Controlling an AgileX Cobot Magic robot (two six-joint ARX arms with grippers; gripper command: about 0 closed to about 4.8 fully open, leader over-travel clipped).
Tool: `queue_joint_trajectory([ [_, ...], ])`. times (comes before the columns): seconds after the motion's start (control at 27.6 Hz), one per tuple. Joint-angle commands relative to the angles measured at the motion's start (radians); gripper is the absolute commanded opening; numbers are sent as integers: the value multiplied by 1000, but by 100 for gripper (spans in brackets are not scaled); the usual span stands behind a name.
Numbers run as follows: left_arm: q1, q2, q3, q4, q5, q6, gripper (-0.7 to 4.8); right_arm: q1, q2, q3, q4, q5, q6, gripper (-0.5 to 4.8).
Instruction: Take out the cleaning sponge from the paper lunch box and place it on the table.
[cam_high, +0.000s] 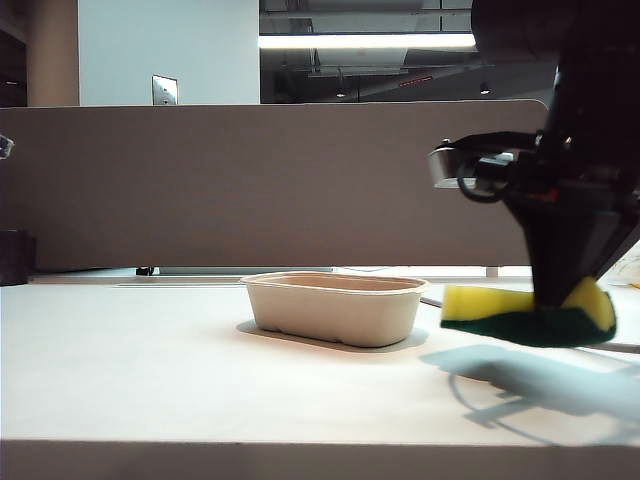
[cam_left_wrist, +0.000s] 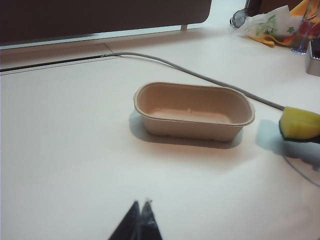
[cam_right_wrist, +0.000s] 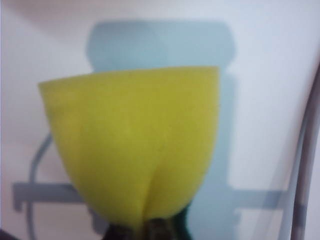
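Hanging above the desk at the right of the exterior view, the cleaning sponge is pinched in the right end effector, whose fingers are clamped into the yellow foam so that it folds; green layer underneath, shadow cast on the desk below, clear of the surface. Paper lunch box: empty, upright, mid-desk, just beside the sponge and not touching it. Left end effector: fingertips pressed together, holding nothing, well back from the box. Grey cable: runs across the desk behind the box toward the sponge. Partition panel: stands along the far edge. Crumpled bags and glasses: far corner, well apart from the work.
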Motion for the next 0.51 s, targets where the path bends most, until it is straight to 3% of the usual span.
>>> queue_joint_trajectory([
  [0.04,-1,0,6,12,3,1,-5,1,1,1,74,0,8,157],
  [0.11,-1,0,6,12,3,1,-5,0,10,1,84,0,8,228],
  [0.22,-1,0,6,12,3,1,-5,0,25,2,87,0,19,408],
  [0.25,-1,0,6,12,3,1,-5,0,31,2,89,2,19,439],
  [0.51,-1,0,6,12,3,1,-5,1,26,3,83,-6,45,442],
])
